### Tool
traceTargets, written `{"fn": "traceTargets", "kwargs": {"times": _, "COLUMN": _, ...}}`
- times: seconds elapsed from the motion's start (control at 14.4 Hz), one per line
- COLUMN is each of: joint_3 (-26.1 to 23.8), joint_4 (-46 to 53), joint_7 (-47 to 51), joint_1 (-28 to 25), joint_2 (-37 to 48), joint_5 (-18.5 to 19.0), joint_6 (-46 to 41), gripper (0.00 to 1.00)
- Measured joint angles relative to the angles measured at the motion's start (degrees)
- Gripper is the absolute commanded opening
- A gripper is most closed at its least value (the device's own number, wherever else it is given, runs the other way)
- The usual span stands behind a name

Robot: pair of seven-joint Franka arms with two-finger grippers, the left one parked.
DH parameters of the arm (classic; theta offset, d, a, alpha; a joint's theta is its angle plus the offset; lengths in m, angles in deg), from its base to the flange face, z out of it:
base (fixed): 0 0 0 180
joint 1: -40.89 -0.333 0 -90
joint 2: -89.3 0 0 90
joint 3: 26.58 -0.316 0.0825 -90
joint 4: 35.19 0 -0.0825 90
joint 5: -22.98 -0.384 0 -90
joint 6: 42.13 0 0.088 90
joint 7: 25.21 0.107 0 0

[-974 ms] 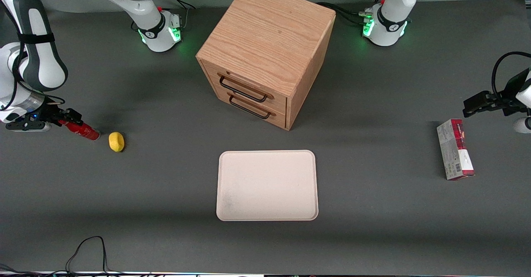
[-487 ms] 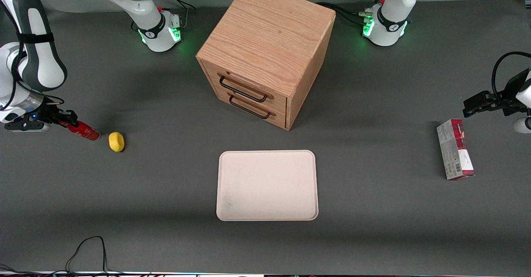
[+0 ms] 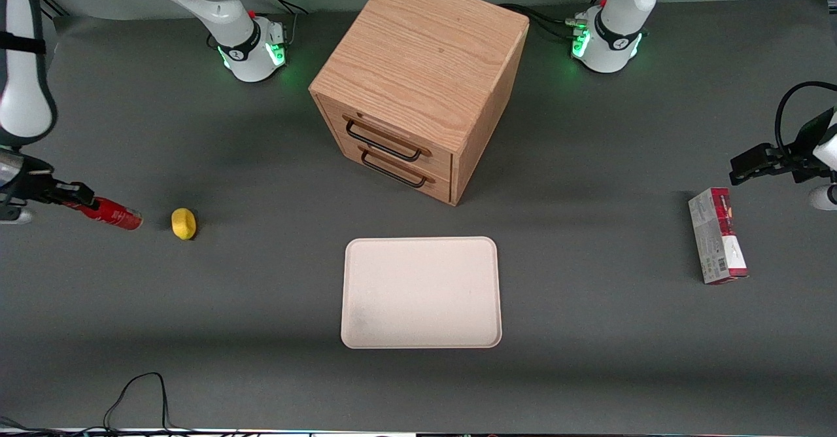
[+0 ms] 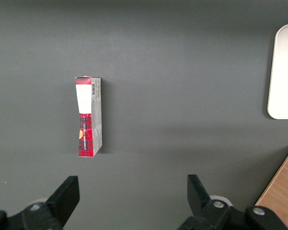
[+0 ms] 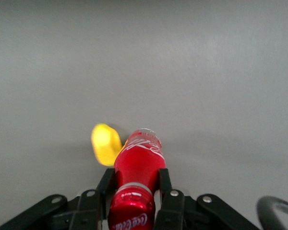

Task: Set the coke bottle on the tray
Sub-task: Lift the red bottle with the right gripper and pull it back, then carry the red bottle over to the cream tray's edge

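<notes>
The red coke bottle hangs tilted in my right gripper at the working arm's end of the table, lifted off the surface. In the right wrist view the bottle sits between the two black fingers, which are shut on its neck just below the cap. The cream tray lies flat in the middle of the table, nearer the front camera than the drawer cabinet, a long way from the bottle. Its corner also shows in the left wrist view.
A small yellow object lies on the table beside the bottle, toward the tray; it shows next to the bottle in the wrist view. A wooden two-drawer cabinet stands mid-table. A red-and-white carton lies toward the parked arm's end.
My right gripper, shut on the coke bottle, has moved outward toward the working arm's table end and lifted; the bottle moved away from the yellow object.
</notes>
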Motion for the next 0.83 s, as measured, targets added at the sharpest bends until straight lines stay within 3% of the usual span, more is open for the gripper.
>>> {"fn": "traceTargets", "kwargs": {"times": 0.42, "joint_3": -8.81, "joint_4": 26.43, "joint_7": 14.67, "joint_1": -0.28, "joint_2": -4.58, "joint_5": 0.43, "joint_6": -22.28, "gripper": 0.0}}
{"fn": "traceTargets", "kwargs": {"times": 0.63, "joint_3": -16.91, "joint_4": 37.51, "joint_7": 27.11, "joint_1": -0.4, "joint_2": -9.41, "joint_5": 1.77, "joint_6": -30.45, "gripper": 0.0}}
{"fn": "traceTargets", "kwargs": {"times": 0.83, "joint_3": -27.18, "joint_4": 45.2, "joint_7": 42.41, "joint_1": -0.4, "joint_2": -14.24, "joint_5": 4.56, "joint_6": -32.85, "gripper": 0.0}}
